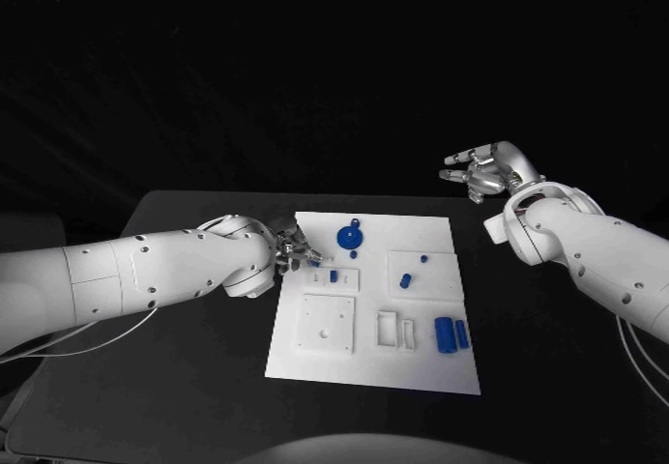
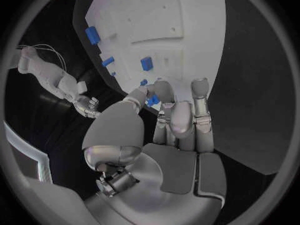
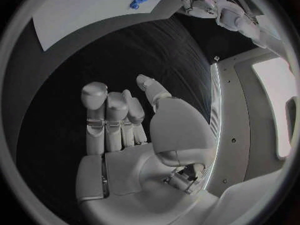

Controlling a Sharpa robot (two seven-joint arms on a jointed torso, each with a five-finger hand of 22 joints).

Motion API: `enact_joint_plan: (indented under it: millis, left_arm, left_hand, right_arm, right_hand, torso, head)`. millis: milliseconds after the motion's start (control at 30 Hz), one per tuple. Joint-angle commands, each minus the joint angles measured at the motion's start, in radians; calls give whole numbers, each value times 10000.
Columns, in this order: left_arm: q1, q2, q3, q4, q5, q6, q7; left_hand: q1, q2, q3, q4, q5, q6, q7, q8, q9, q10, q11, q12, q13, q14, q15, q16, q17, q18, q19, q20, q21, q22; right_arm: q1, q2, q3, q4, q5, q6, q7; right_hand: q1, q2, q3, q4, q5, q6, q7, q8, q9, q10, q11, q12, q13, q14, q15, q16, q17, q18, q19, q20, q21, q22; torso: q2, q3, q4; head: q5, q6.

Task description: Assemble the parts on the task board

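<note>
At the left edge of the white task board (image 1: pixel 374 319), the left hand (image 1: pixel 289 249) reaches over the board's upper left part, its fingers (image 2: pixel 164 96) drawn together around a small blue part (image 2: pixel 152 99); the left wrist view shows that piece between thumb and fingertips, so it looks pinched, just above the board's surface. Beside this hand, toward the board's middle, lies a round blue part (image 1: pixel 352 235) with a small tab, and a little past it a small blue peg (image 1: pixel 404 281) sits on a raised white square. Farther from the left hand, toward the board's near right corner, two blue blocks (image 1: pixel 451 333) lie side by side, next to a pair of white slotted pieces (image 1: pixel 394 331). A white square plate with a hole (image 1: pixel 327 325) lies on the board below the left hand. Well apart from the board, beyond its far right corner and raised off the black desk (image 1: pixel 182 208), the right hand (image 1: pixel 483 170) is empty, palm open and fingers (image 3: pixel 106 116) loosely spread.
</note>
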Motion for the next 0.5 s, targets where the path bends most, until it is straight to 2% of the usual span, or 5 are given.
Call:
enact_joint_plan:
  millis: [33, 267, 500]
  left_arm:
    - [-68, 22, 5, 45, -239, -366, -70]
    - [-271, -26, 5, 146, -357, -436, -97]
    - [-361, -110, 5, 285, -492, -368, -52]
  left_hand:
    - [95, 22, 705, -655, 43, 1016, -827, 31, 559, 385, -134, 48, -16, 81, 20, 78, 39, 134, 58, 56, 41, 187]
    - [102, 21, 715, -659, 47, 1015, -829, 32, 572, 384, -138, 74, -23, 89, 19, 92, 62, 148, 63, 66, 55, 188]
    - [98, 20, 719, -654, 49, 1018, -830, 33, 579, 383, -138, 87, -29, 92, 15, 101, 73, 162, 69, 78, 69, 190]
  right_arm:
    - [-7, -7, 4, 16, -10, 123, 47]
    - [-8, -24, 4, 25, -10, 125, 43]
    - [-9, -38, 4, 32, -10, 166, 25]
  right_hand:
    - [-100, 19, 2, 77, 32, -25, 3, -10, 12, 25, -28, 41, 606, 60, -32, 21, 9, 155, 549, -25, 45, 495]
    - [-100, 19, 2, 77, 32, -25, 3, -10, 12, 25, -28, 41, 606, 60, -32, 21, 9, 155, 549, -25, 45, 495]
    - [-100, 20, -9, 86, 42, -22, 0, -9, 12, 42, -30, 70, 618, 64, -34, 34, 17, 156, 551, -26, 54, 490]
  torso:
    - [-3, 0, 2]
    - [0, -5, 9]
    - [1, 0, -2]
  head:
    - [9, -33]
    - [-6, -71]
    - [40, -84]
